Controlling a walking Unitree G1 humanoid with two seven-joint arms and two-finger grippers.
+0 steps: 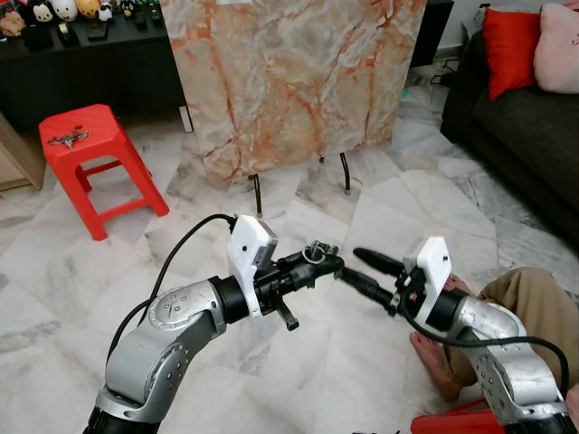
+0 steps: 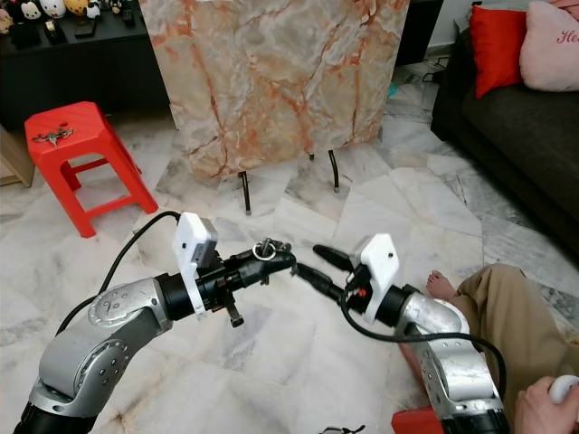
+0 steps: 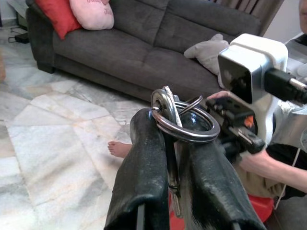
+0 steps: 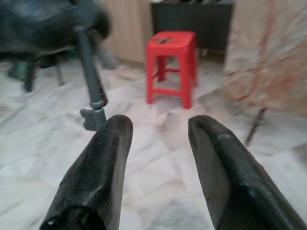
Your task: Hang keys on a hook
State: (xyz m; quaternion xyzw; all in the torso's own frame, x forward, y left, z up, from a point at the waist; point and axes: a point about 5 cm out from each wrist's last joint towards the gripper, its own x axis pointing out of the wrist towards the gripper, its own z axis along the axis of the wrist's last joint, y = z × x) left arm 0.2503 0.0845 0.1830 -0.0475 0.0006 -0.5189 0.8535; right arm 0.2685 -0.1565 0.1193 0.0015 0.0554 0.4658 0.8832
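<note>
My left gripper point(image 1: 327, 264) is clenched on the keys point(image 3: 178, 125), held out over the marble floor point(image 1: 380, 217); in its wrist view the ring loops across both fingers point(image 3: 144, 163) and a key blade hangs down in the slot between them, its lower end in view; my right gripper point(image 1: 366, 269) sits just beside, tips close to the left's, fingers point(image 4: 103, 163) spread with nothing between them; whether the tips touch I cannot tell; a second bunch point(image 1: 68, 139) lies on the red stool point(image 1: 86, 127), too small to make out; a person's bare foot point(image 2: 438, 286) shows near my right arm.
</note>
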